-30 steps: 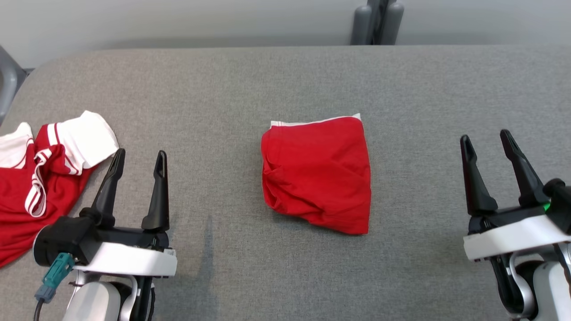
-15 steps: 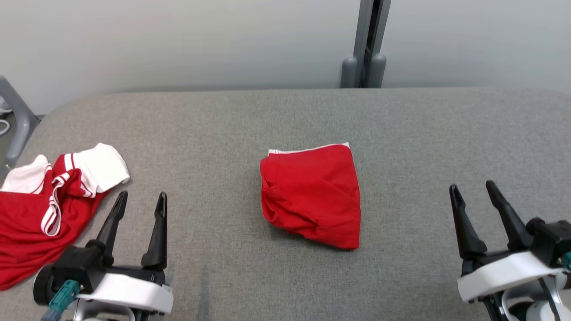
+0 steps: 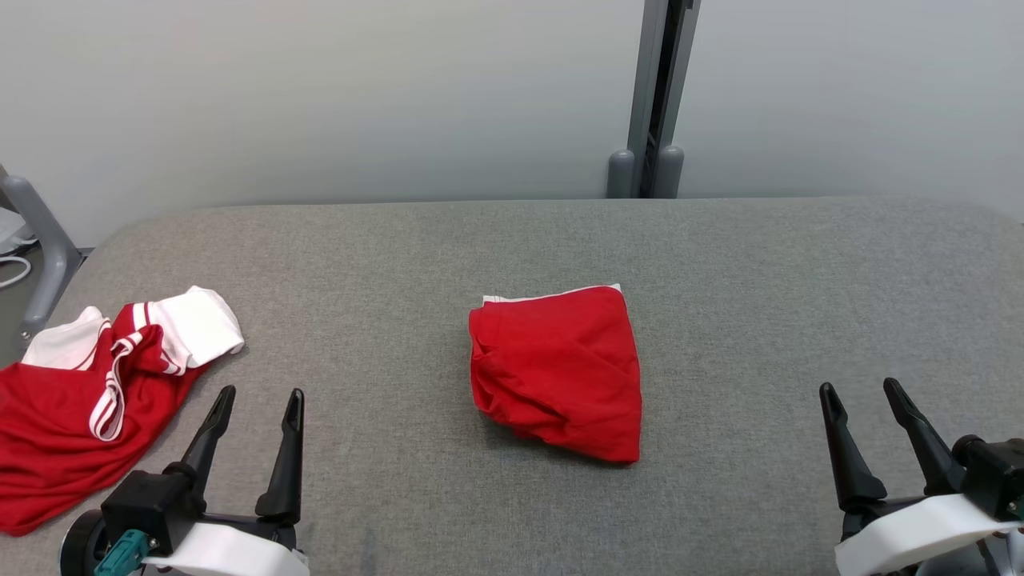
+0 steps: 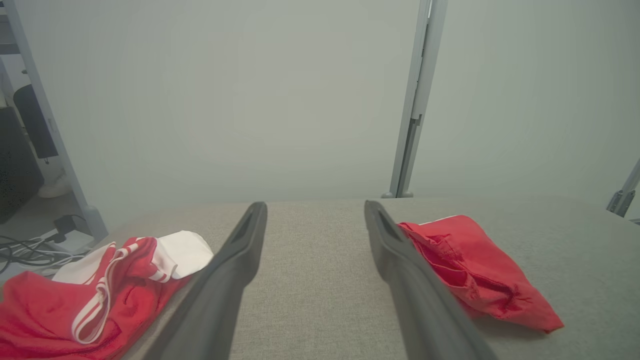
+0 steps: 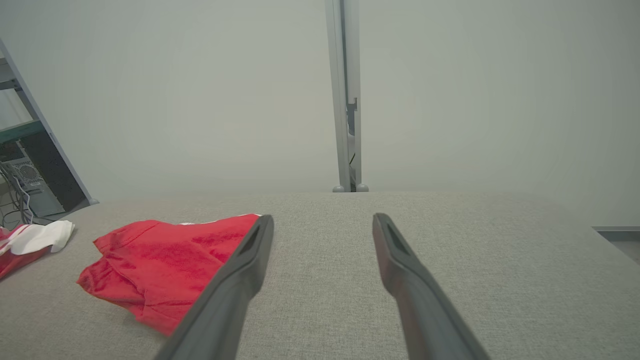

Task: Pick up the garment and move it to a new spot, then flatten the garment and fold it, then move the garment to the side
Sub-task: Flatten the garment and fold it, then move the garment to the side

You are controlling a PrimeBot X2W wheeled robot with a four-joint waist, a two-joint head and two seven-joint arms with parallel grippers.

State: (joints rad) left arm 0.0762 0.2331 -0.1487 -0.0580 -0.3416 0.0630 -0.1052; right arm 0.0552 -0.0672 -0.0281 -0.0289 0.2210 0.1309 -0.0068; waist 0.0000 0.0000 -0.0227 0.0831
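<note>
The garment (image 3: 72, 408) lies crumpled at the table's left edge, red with white sleeves and striped trim; it also shows in the left wrist view (image 4: 75, 305) and the right wrist view (image 5: 30, 240). A second red piece (image 3: 560, 372), folded with a white edge, lies mid-table (image 4: 475, 270) (image 5: 165, 260). My left gripper (image 3: 262, 394) stands open just right of the crumpled garment, apart from it and empty (image 4: 315, 205). Far to the folded piece's right, my right gripper (image 3: 859, 387) is open with nothing in it (image 5: 324, 217).
The grey cloth-covered table (image 3: 400, 256) has rounded corners and ends at a pale wall. A grey post (image 3: 652, 96) rises behind its far edge. A grey frame leg (image 3: 40, 232) stands off the left corner, with cables on the floor (image 4: 25, 250).
The whole head picture has shifted down, so the camera has moved. Both grippers sit lower in the picture and stay open. Neither red piece has moved on the table.
</note>
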